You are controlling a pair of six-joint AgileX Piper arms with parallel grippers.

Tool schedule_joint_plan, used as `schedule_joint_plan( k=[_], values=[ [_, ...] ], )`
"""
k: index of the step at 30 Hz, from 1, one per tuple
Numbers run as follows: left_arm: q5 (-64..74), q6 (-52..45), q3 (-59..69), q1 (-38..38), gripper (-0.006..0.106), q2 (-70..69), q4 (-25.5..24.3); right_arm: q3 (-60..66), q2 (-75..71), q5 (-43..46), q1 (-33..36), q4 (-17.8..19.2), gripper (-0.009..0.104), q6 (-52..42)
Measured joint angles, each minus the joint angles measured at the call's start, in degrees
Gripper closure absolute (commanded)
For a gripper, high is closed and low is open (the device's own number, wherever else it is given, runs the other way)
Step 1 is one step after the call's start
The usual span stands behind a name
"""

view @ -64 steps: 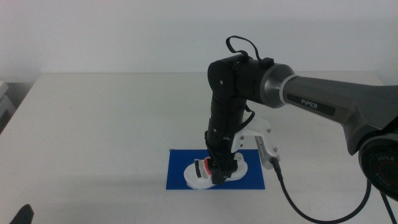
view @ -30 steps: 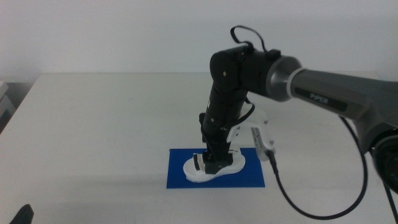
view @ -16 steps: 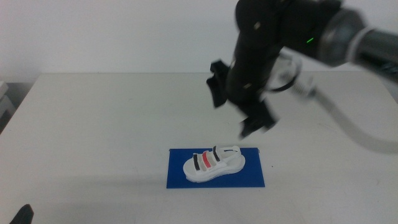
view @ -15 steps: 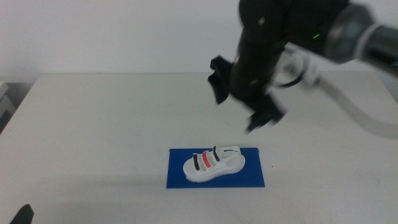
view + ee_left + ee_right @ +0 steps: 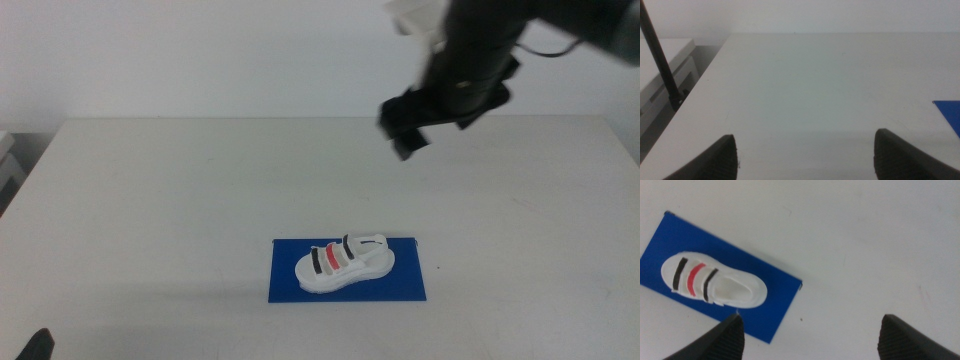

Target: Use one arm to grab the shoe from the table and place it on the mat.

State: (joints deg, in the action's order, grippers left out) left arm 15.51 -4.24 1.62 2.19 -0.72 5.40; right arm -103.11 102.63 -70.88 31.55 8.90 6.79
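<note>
The table [image 5: 160,200], off-white and plain, is seen filling most of the middle view. The right arm [image 5: 480,45] is raised high over the far right part of it, blurred, with the right gripper [image 5: 405,125] held well above the surface and well apart from the shoe; in the right wrist view its jaws are spread wide and nothing is gripped. The blue mat [image 5: 285,285] is laid flat near the front edge, about mid-table. The white shoe [image 5: 342,265] is set on the mat, resting on its sole, released, its two black straps and one red strap facing up. The left gripper [image 5: 805,150] is kept well above the table at the near left, jaws parted and empty.
</note>
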Motion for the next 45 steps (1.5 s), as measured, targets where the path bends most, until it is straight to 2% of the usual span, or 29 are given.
schedule_joint_plan(
  k=[2, 8, 16, 23, 29, 34, 45],
  values=[
    [0.00, 0.00, 0.00, 0.00, 0.007, 0.00, 0.00, 1.80, -2.65, 0.36, -3.20, -3.26, 0.003, -2.12],
    [0.00, 0.00, 0.00, 0.00, 0.007, 0.00, 0.00, 15.15, -18.45, 10.96, -10.79, -7.28, 0.003, -4.90],
    [0.00, 0.00, 0.00, 0.00, 0.007, 0.00, 0.00, 40.54, -38.65, 30.02, -23.70, -8.00, 0.003, -4.11],
    [0.00, 0.00, 0.00, 0.00, 0.007, 0.00, 0.00, 62.82, -54.55, 47.67, -25.66, -13.72, 0.003, -4.17],
    [0.00, 0.00, 0.00, 0.00, 0.007, 0.00, 0.00, 81.17, -66.50, 60.30, -25.66, -12.96, 0.003, -4.17],
    [0.00, 0.00, 0.00, 0.00, 0.007, 0.00, 0.00, 89.82, -76.34, 59.70, -25.66, -12.90, 0.003, -4.17],
    [0.00, -0.05, 0.00, 0.00, 0.007, 0.00, 0.00, 98.42, -93.57, 57.76, -25.66, -12.77, 0.003, -4.17]
  ],
)
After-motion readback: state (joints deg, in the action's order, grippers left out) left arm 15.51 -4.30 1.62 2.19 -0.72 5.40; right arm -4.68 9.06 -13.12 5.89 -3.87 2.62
